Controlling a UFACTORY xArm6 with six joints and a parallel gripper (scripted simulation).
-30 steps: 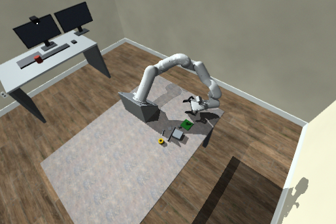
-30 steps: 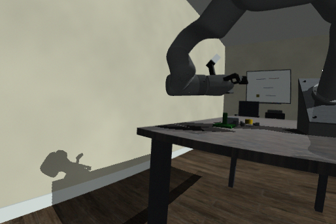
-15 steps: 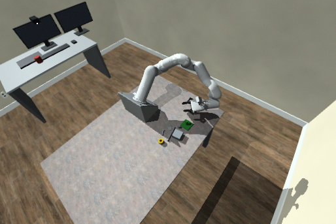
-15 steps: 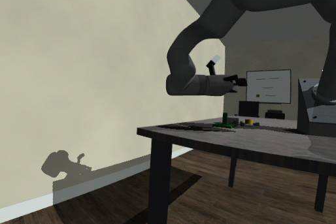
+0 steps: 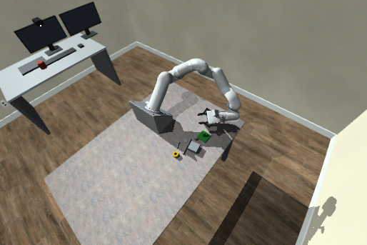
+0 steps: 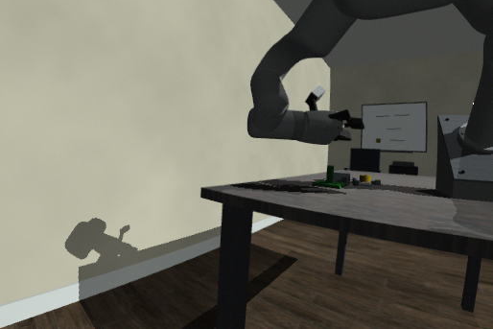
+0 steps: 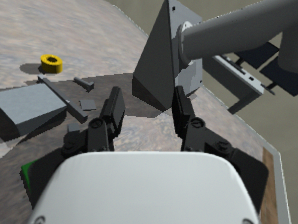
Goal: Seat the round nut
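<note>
The round nut (image 5: 176,153) is a yellow ring lying flat on the table top; it also shows in the wrist view (image 7: 51,62) at the far left and in the exterior view (image 6: 365,178). A green base with an upright round peg (image 5: 204,136) stands near the table's right side, also visible in the exterior view (image 6: 329,178). My gripper (image 5: 202,118) (image 7: 147,96) hovers well above the table, pointing sideways toward the arm's base. Its fingers are partly open with nothing between them. It is far from the nut.
A grey block with a thin bar (image 5: 194,146) lies between the nut and the green base (image 7: 25,107). Small grey pieces (image 7: 84,82) lie near it. The arm's grey pedestal (image 5: 151,116) stands on the table behind them. The table edge is close under the gripper.
</note>
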